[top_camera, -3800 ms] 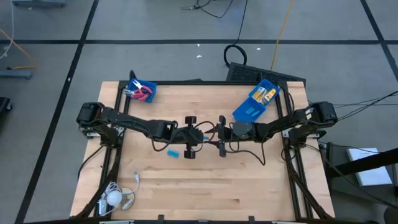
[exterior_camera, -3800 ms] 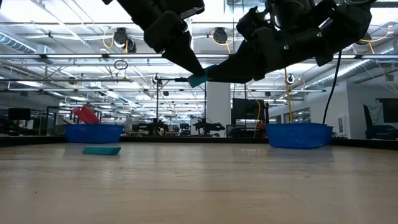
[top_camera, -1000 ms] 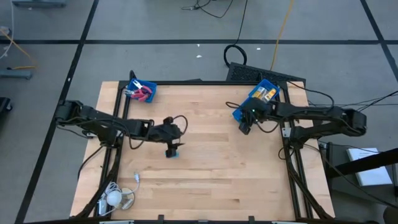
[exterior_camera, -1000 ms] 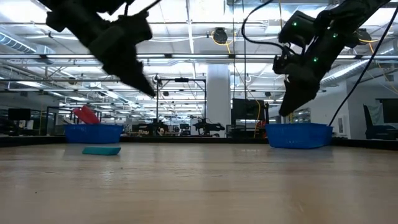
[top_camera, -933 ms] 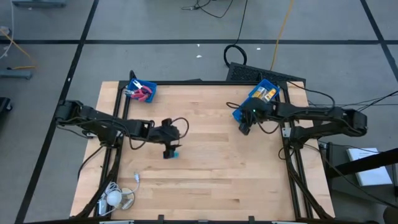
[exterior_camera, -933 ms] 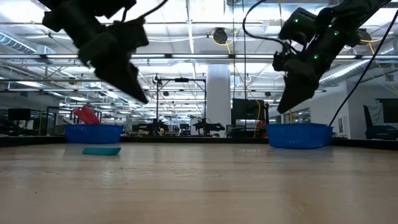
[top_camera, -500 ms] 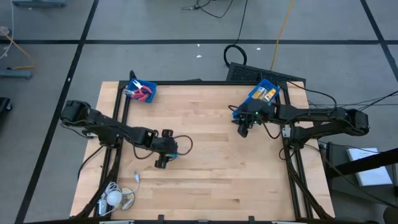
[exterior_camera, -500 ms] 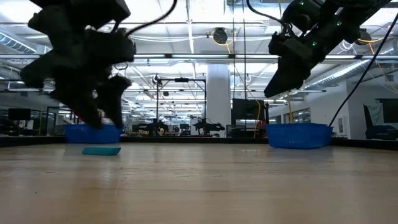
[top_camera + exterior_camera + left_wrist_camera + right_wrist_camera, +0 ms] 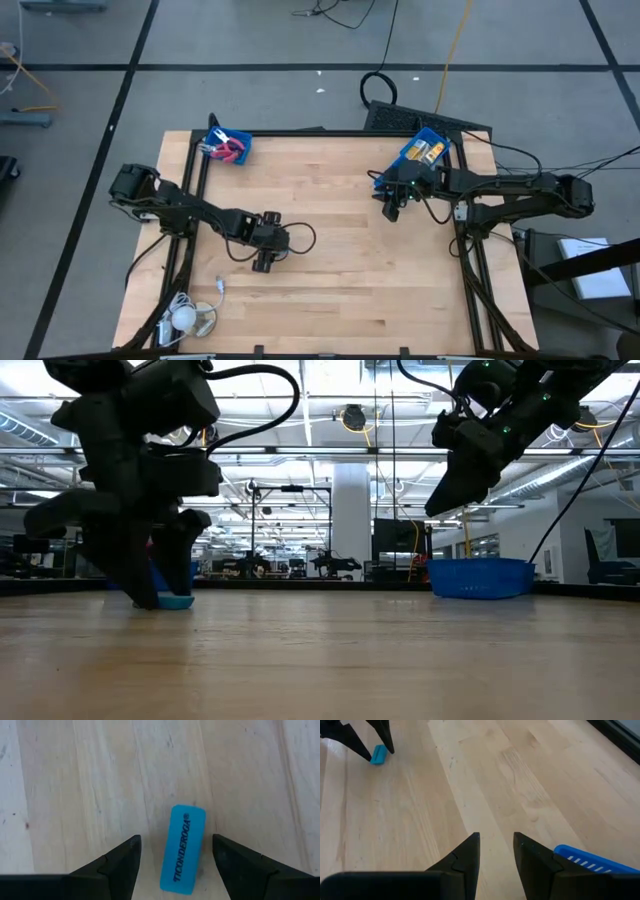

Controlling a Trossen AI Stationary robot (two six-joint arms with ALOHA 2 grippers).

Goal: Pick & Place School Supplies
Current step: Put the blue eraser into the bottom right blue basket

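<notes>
Pale wooden table (industrial hall behind) bears a blue eraser.

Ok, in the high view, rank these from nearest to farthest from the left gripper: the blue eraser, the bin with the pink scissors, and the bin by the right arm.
1. Blue eraser: on the table between the open fingers of the left gripper.
2. Bin with the pink scissors: far-left corner of the table.
3. Bin by the right arm: across the table, far-right corner.
</notes>
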